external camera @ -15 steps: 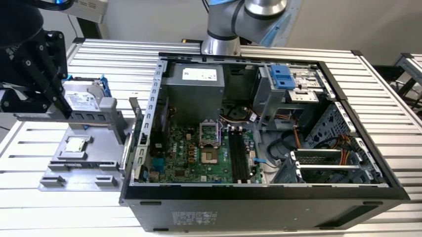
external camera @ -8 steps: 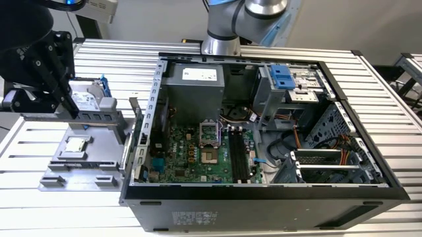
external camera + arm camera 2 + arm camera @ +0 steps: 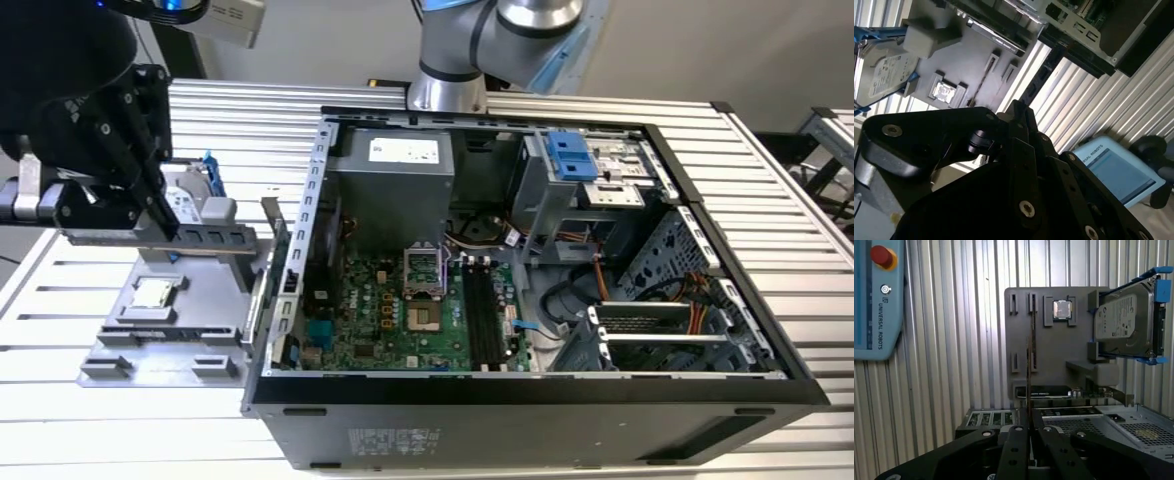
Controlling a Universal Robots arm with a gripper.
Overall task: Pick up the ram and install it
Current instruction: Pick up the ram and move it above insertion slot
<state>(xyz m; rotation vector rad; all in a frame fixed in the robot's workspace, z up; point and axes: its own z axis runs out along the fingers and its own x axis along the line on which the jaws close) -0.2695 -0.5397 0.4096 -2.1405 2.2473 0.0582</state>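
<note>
Squeezing the thin ram (image 3: 1029, 360) tight, the fingers (image 3: 1022, 431) hold it straight at the gray tray (image 3: 1054, 350) so it cannot tip.

**Hand clamped, pointing down**

In the exterior view the arm (image 3: 451, 55) stands on its silver base at the back. The black hand (image 3: 168, 218) hangs at the exterior view's left, tips downward. In the first wrist view its fingers (image 3: 1015, 440) are drawn together, pinching the edge-on ram (image 3: 1029, 360).
</note>
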